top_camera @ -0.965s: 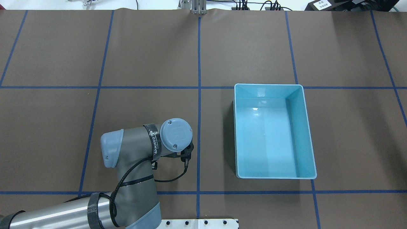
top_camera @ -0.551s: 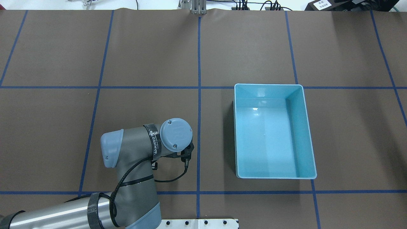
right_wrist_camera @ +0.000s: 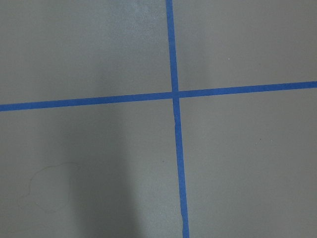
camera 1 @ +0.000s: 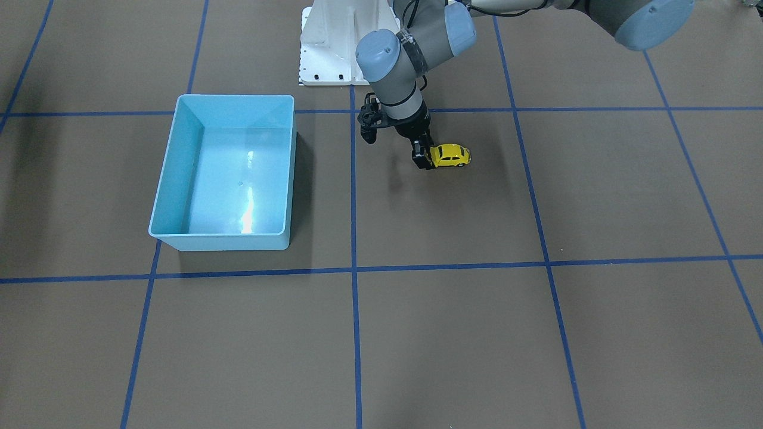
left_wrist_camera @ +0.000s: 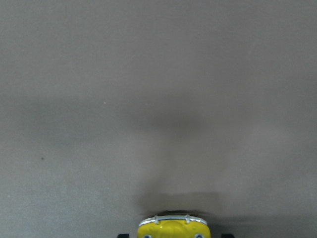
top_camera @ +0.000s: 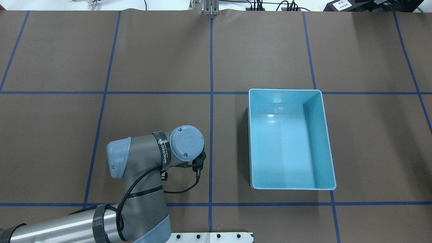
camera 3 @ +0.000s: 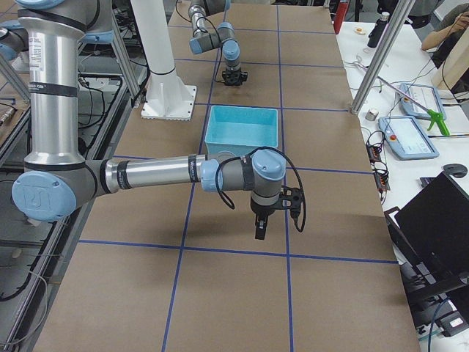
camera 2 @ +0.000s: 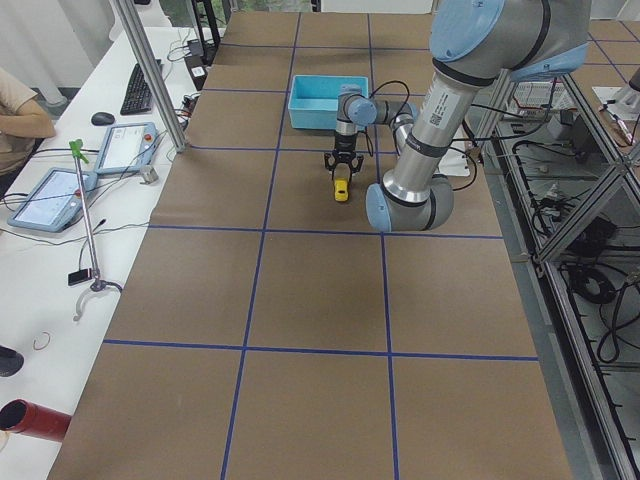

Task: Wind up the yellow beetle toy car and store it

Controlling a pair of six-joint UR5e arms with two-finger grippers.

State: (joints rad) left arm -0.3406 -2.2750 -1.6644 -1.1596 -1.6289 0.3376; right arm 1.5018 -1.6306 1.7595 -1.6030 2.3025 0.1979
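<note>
Yellow beetle toy car [camera 1: 451, 155]: long axis toward bin [camera 1: 164, 179].

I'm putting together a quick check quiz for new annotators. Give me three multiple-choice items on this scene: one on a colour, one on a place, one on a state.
1. What colour is the bin?
A) red
B) white
C) light blue

2. Where is the yellow beetle toy car?
A) inside the bin
B) on the table, at the left gripper
C) on the bin's rim

3. What state is the bin in?
A) empty
B) holding the car
C) tipped on its side

Key:
1 C: its walls and floor show light blue in every view.
2 B: the front-facing view shows the car on the brown surface right at the gripper, well apart from the bin.
3 A: the overhead view shows the bin upright, with only its bare floor inside.
</note>
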